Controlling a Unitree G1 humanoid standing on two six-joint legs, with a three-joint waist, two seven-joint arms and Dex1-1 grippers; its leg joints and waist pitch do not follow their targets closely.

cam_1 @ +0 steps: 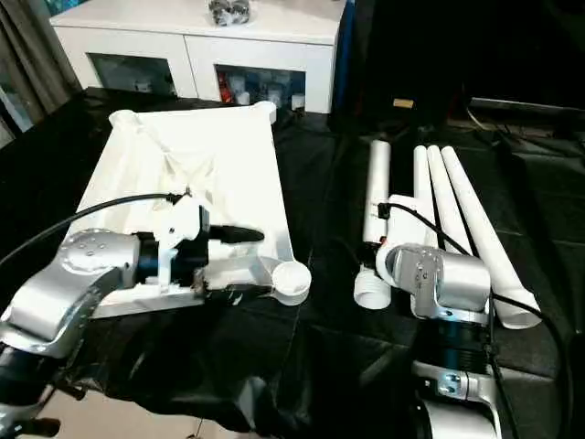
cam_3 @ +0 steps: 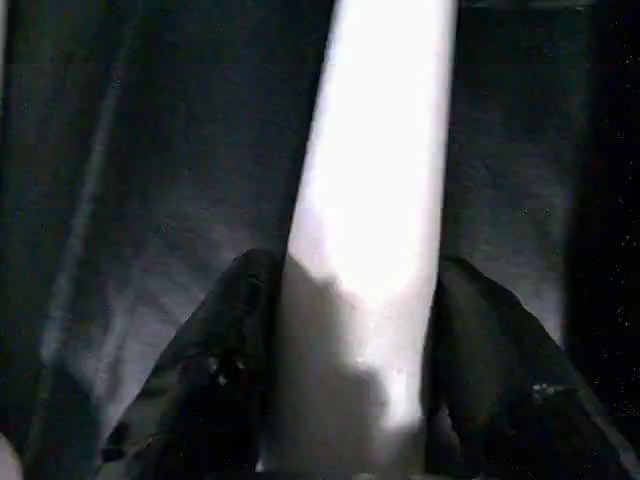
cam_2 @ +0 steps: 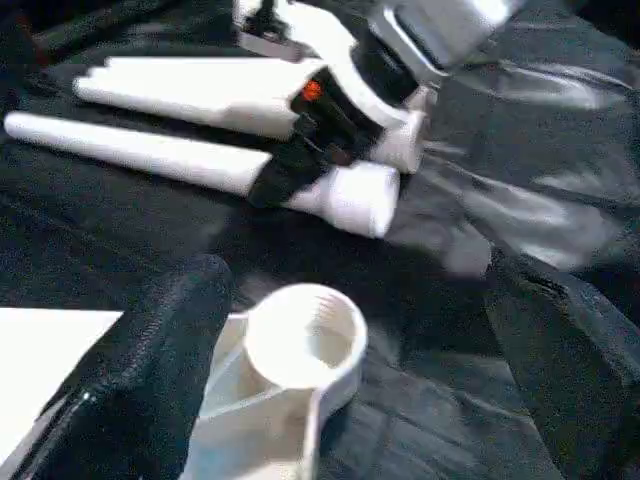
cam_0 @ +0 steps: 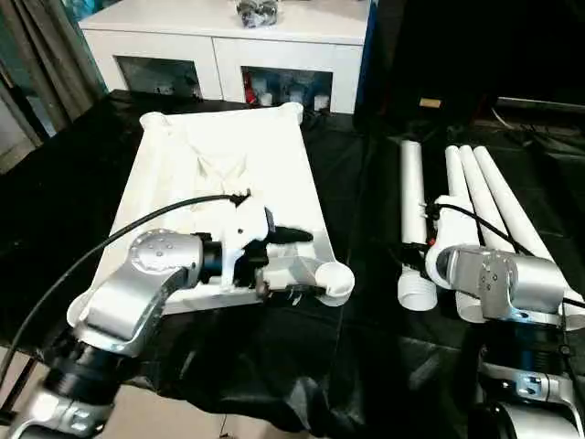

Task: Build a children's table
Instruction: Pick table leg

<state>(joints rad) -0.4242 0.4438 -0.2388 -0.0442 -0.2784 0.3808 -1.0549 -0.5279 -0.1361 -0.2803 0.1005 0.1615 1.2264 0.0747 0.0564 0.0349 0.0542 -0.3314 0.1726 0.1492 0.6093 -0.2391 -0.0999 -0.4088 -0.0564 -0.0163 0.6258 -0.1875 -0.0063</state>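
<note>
A dark-draped worktop before a white cabinet

Black cloth [cam_0: 274, 366] covers the worktop and hangs in folds over its near edge, with pale floor [cam_0: 183, 416] below. Behind stands a white cabinet [cam_0: 228, 41] with glass doors, small items on its shelves and a grey object [cam_0: 257, 11] on top. Grey curtains [cam_0: 46, 64] hang to its left; the right background is dark.
</note>
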